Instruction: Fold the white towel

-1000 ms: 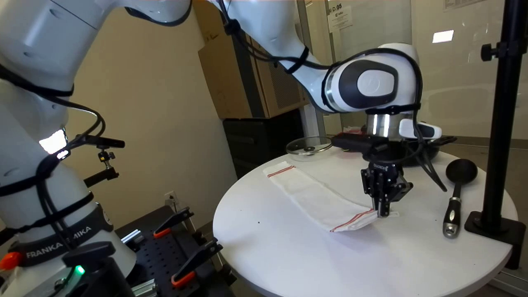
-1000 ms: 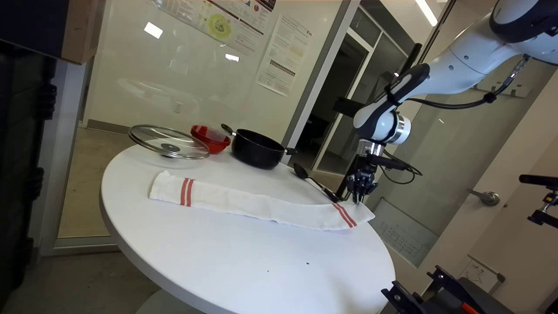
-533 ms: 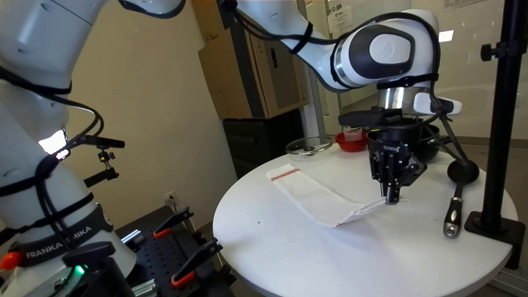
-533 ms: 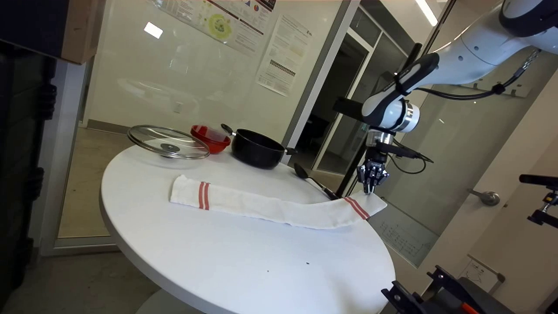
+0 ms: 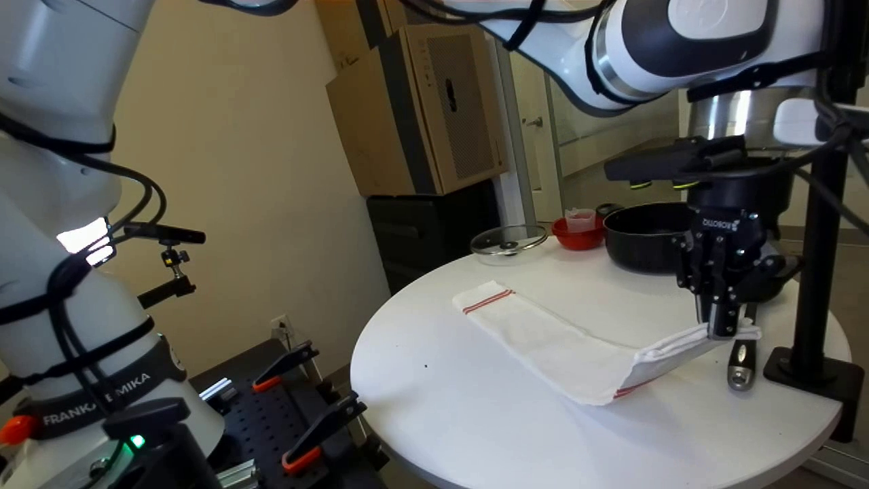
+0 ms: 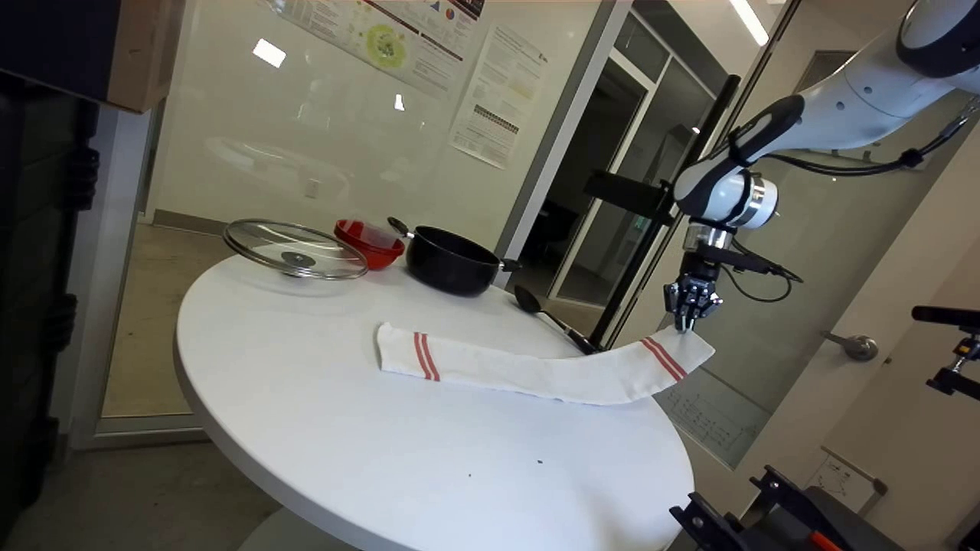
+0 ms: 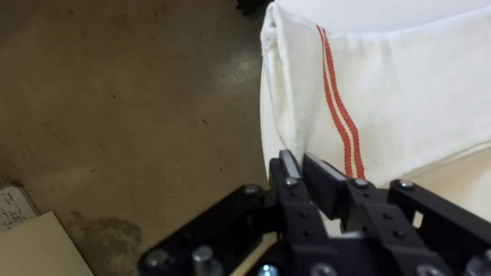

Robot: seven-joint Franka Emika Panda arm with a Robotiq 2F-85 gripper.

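The white towel with red stripes near its ends lies as a long narrow folded strip on the round white table; it shows in both exterior views (image 5: 557,339) (image 6: 528,375) and in the wrist view (image 7: 414,76). My gripper (image 5: 717,331) is shut on the edge of the towel's near end, also seen in an exterior view (image 6: 686,327). In the wrist view the fingertips (image 7: 298,158) pinch the layered edge beside the stripes. That end is raised off the table and slopes up to the fingers; the far end lies flat. The pinched cloth between the fingers is mostly hidden.
A black ladle (image 5: 743,367) (image 6: 568,330) lies near the raised end, partly behind the gripper. A black pot (image 5: 638,241) (image 6: 452,262), red bowl (image 5: 577,238) (image 6: 371,243) and glass lid (image 5: 509,246) (image 6: 298,259) stand at the back. A black post (image 5: 820,258) rises at the table's edge (image 6: 253,467).
My gripper has moved toward the black post and risen somewhat, pulling the towel along. The whole towel has slid across the table away from the lid, and its held end is lifted higher.
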